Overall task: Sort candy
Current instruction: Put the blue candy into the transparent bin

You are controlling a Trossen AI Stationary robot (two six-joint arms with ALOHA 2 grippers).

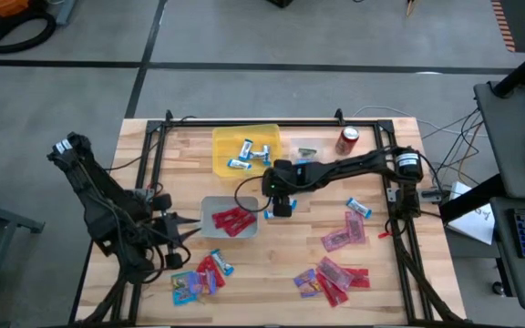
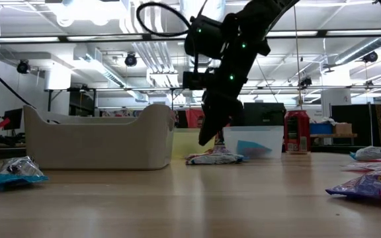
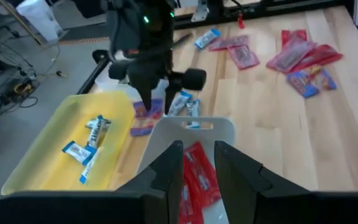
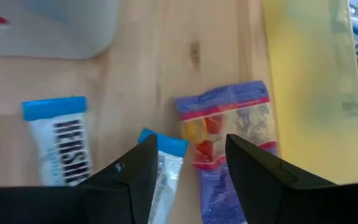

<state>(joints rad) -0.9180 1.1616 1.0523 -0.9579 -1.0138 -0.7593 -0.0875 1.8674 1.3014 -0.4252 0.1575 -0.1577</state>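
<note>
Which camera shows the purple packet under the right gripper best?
Right wrist view: the purple packet fills the frame between the open right gripper fingers. Left wrist shows it partly hidden, low view edge-on, high view hides it.

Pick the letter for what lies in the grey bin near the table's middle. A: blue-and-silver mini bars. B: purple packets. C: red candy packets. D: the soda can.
C: the high view shows only red candy packets inside the grey bin, while the blue-and-silver mini bars lie in the yellow bin and the red soda can stands on the table.
</note>
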